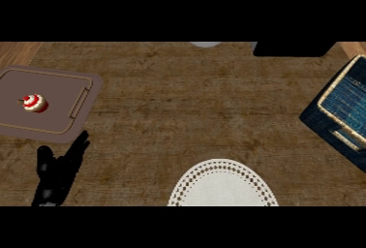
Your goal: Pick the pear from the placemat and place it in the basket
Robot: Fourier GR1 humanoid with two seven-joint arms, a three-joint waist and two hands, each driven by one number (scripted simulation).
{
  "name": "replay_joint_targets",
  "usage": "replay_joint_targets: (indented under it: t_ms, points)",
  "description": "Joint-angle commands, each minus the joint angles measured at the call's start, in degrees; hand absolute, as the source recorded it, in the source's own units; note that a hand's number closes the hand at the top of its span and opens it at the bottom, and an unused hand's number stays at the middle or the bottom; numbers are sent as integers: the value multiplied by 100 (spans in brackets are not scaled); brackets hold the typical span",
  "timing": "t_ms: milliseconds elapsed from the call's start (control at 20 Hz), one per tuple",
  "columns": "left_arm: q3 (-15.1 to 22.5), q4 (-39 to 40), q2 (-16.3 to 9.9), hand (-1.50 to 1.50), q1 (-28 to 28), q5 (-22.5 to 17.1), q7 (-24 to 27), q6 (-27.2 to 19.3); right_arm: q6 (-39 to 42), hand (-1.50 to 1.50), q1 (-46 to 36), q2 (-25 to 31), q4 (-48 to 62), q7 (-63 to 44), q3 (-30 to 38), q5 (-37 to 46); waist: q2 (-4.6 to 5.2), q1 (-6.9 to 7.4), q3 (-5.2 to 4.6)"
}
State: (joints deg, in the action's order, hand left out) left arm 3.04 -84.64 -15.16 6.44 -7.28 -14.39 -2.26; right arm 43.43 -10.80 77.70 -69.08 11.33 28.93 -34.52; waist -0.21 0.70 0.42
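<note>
One hand (58, 170) in your view, the left, fingers straight, holding nothing. No pear shows on the white placemat (223, 186); handling unjudgeable. Basket (348, 107) at table's right edge.

White lace-edged placemat (223, 186) bottom centre; dark blue basket (343, 109) far right, tilted.

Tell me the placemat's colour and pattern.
White placemat, with a lacy, perforated border; seen in the head view.

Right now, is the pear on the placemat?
No. The white placemat shows no pear on it; only the left hand is in view, resting open.
</note>
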Motion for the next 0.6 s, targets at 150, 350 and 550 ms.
replay_joint_targets:
  t_ms: [150,350,550]
  points:
    - [37,732,99,0,171,128,363,187,-20,150,-647,-216,377,-102,-652,257,67,90,-47]
    - [-24,708,108,0,-94,75,55,176,-459,150,-1049,-866,405,-324,-1286,484,80,138,-47]
    - [-93,875,98,0,-151,119,220,203,-296,150,-1509,-1233,1095,-428,-1541,468,100,170,-43]
